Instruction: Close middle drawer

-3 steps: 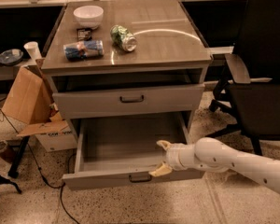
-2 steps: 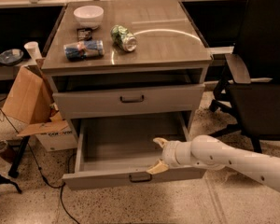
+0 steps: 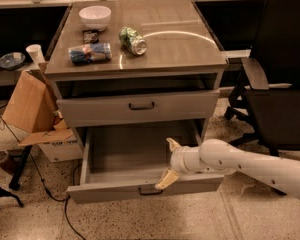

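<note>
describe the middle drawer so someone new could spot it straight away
Find the grey cabinet with the glossy top, beside the black office chair. Under its taller-fronted grey drawer, the wide grey middle drawer stands pulled far out, its deep tray showing. Only it has a low flat front, and the robot's white claw hangs open over its front edge.

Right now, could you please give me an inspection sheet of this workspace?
Surface: cabinet top holds a white bowl, a can lying on its side and a blue can.
Job's things: middle drawer pulled well out.
Clutter: cardboard box and paper cup at the picture's left.
Grippers: tool open, over the drawer's front right, near the handle.
Cables: black cable on the floor.
Surroundings: black chair at the picture's right.
</note>
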{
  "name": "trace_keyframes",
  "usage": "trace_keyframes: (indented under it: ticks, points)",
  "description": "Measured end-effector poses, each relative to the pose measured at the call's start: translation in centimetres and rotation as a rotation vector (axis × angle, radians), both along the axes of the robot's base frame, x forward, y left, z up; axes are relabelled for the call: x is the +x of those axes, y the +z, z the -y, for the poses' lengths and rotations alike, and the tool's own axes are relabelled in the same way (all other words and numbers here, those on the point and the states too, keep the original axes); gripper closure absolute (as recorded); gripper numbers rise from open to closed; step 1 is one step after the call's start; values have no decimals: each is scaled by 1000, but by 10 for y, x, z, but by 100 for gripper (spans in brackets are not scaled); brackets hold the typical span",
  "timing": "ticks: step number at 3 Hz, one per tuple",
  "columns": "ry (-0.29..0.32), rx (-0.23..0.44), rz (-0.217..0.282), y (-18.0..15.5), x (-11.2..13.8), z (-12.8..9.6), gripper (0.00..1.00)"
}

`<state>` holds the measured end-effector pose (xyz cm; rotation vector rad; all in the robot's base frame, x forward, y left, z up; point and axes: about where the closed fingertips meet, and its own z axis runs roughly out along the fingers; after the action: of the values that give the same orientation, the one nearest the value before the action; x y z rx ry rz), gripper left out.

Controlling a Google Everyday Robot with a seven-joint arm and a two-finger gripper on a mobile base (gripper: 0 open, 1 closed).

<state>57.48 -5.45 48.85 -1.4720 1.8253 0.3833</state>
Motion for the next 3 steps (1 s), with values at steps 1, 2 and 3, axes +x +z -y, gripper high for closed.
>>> trace_keyframes:
  ticks: [1,2,3]
  points:
    - [-19,-24,-15,-10,11,11,0]
    - [-39,-53,-21,-21,24,19,0]
    - [-54,-70,-28,-33,33,25,0]
